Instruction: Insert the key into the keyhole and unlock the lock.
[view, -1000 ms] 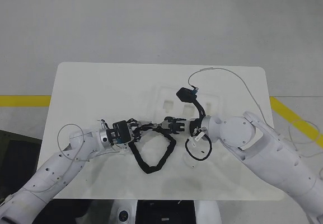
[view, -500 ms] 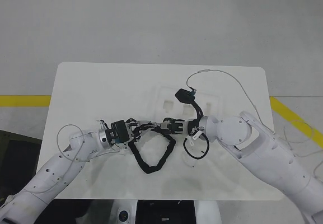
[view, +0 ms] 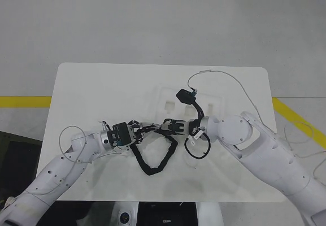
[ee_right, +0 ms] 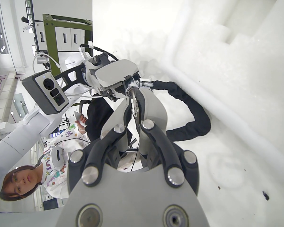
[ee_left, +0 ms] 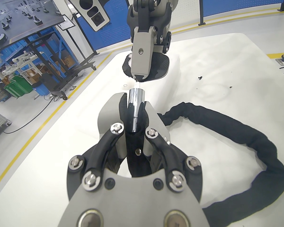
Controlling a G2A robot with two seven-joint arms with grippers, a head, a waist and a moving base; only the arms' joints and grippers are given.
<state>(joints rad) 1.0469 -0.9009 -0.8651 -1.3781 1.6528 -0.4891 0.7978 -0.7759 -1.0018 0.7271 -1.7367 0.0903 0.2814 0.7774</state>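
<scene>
My left gripper (view: 139,129) (ee_left: 133,102) is shut on the lock's shiny metal cylinder (ee_left: 136,100), held well above the table. The lock's black fabric-covered chain (view: 154,155) (ee_left: 250,138) loops on the table toward the front edge. Facing it, my right gripper (view: 164,125) (ee_right: 135,95) is shut on the key (ee_right: 135,109), toothed blade forward. In the left wrist view the right gripper (ee_left: 138,77) points the key's tip at the cylinder's end face, almost touching it. The key's black head (ee_left: 157,68) shows behind the fingers. The cylinder (ee_right: 145,84) meets the key's tip in the right wrist view.
A white foam tray (view: 208,101) (ee_right: 227,48) with shallow recesses lies just behind the grippers. A thin white cable (view: 236,79) arcs over the back right of the white table (view: 83,90). Small dark crumbs (ee_left: 200,77) dot the surface.
The right arm has shifted slightly leftward, bringing the key closer to the cylinder. The left gripper has barely moved.
</scene>
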